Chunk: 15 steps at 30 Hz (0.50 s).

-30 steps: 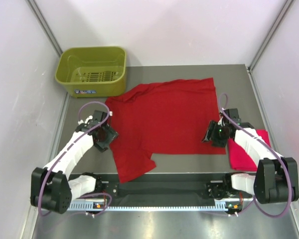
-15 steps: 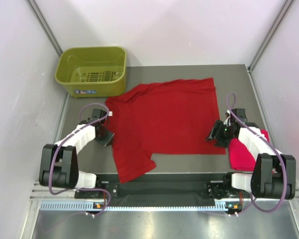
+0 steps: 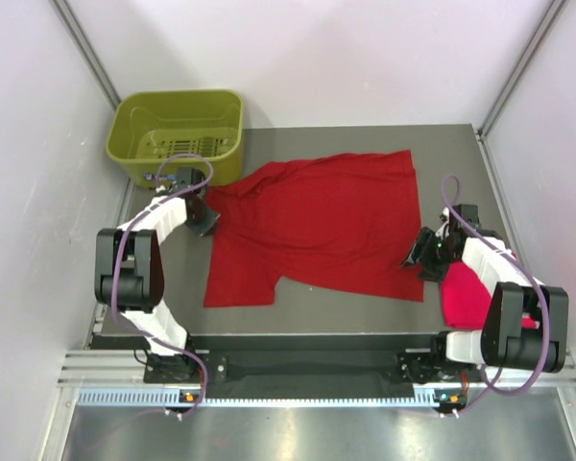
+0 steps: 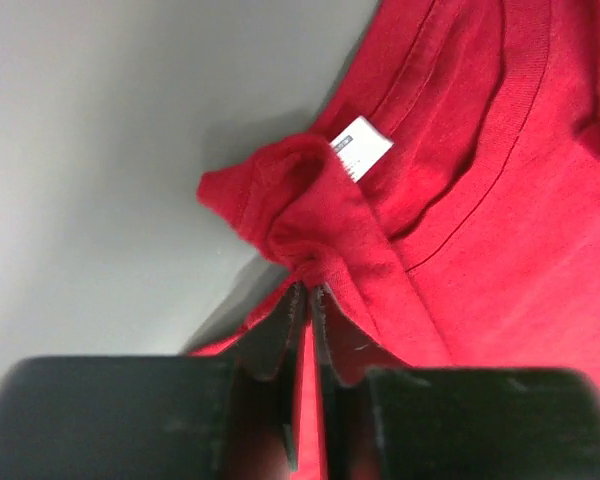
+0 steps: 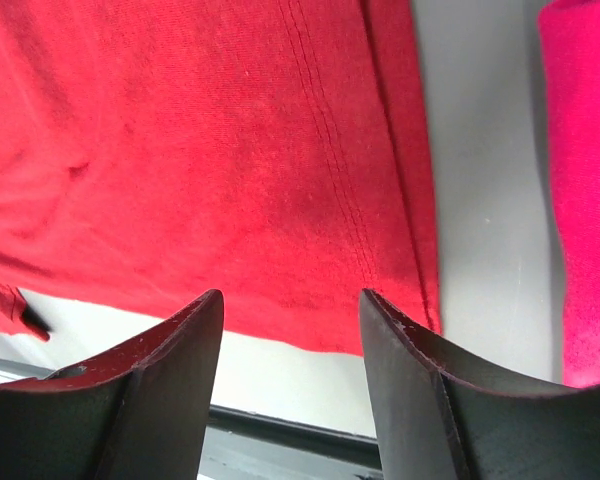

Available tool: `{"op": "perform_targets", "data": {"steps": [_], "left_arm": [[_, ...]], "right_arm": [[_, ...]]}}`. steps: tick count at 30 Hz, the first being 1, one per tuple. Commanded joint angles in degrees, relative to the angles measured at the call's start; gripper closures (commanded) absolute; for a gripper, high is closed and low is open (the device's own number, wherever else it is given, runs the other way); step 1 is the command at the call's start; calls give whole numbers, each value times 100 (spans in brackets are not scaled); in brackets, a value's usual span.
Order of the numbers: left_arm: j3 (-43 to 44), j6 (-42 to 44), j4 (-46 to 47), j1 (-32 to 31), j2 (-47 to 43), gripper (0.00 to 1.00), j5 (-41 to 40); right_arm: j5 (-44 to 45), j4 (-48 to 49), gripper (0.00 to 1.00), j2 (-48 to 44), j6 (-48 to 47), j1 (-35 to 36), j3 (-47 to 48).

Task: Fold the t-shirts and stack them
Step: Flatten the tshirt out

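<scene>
top / step: my read is that I'm taking edge grips on the red shirt (image 3: 317,226) to square it flat before the first fold. The pink shirt (image 3: 466,293) lies apart in a flat, folded rectangle.
top / left gripper (image 3: 204,219): sits on the shirt's left edge at the collar end. The cloth runs off to its right and the basket (image 3: 178,134) is just behind it.
top / right gripper (image 3: 424,257): sits at the shirt's right edge near the near corner. The red shirt is to its left; the pink shirt is just to its right, beside my forearm.
top / how: pull the two edges apart low and evenly so the near-left flap lies flat. Don't drag cloth toward the basket.
left wrist / jaws: pressed together, pinching a small bunched fold of red shirt right at the tips.
left wrist / shirt: the collar ribbing and white tag (image 4: 361,148) are just ahead and right of the tips. Bare table (image 4: 100,150) is to the left.
left wrist / how: the bite looks thin, only a pucker. I'd pull slowly and level, or it may slip out.
right wrist / jaws: spread, with nothing pinched.
right wrist / shirt: red cloth fills the view ahead, and the stitched hem (image 5: 325,150) runs between my fingers. The shirt corner is just off the right finger. The pink shirt is farther right, with a strip of table between.
right wrist / how: come down on the hem corner and close on red only, staying off the pink. I can't tell my height over the cloth.
</scene>
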Motion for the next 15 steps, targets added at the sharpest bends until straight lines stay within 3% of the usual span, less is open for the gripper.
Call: {"op": "perform_targets", "data": {"steps": [1,4,6,8,12,15], "left_arm": [[355,69,-668,70,149,86,-49],[-13,-108,-1082,70,-288,60,-295],[-373,-300,-1355,70,-859,50,-541],[-645,-415,-1829,70,-1448,33,-812],[-1059,-775,-2393,79,-2240,31,-990],[-1437,-1390,-2849,79,-2470,40,-719]], "right_arm": [[41,-70,43,1,-72,-71,257],[33,-79,43,-60,-20,-71,231],[24,-53,43,-148,7,-70,196],[15,0,43,-253,16,-62,143],[-108,18,43,-341,7,-44,55],[-169,53,43,-438,-19,-18,-32]]}}
